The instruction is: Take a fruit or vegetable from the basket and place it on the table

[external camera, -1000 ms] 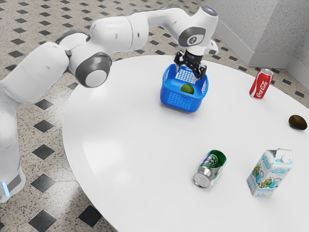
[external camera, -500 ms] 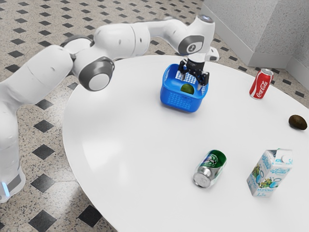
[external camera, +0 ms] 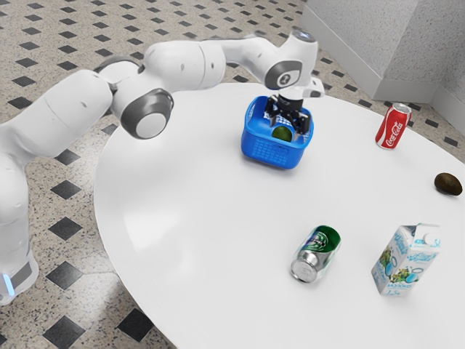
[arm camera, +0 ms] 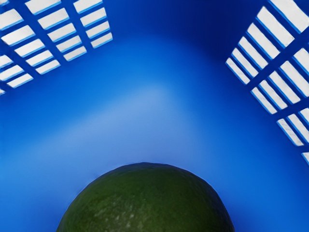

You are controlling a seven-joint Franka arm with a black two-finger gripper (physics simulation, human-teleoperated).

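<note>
White round table [external camera: 182, 211], speckled floor [external camera: 65, 269] around it, and up near 12 o'clock in the exterior view sits the blue basket [external camera: 270, 151] with the green fruit [external camera: 282, 134] still inside. What's new is that the gripper [external camera: 287, 126] has dropped a bit lower into the basket since half a second ago, fingers spread wide and nothing held as far as I can tell, so it's basically lined up for the grab. Looks like a tiny bit lower, then squeeze, lift clear of the rim and head for open table around 7 o'clock.
</note>
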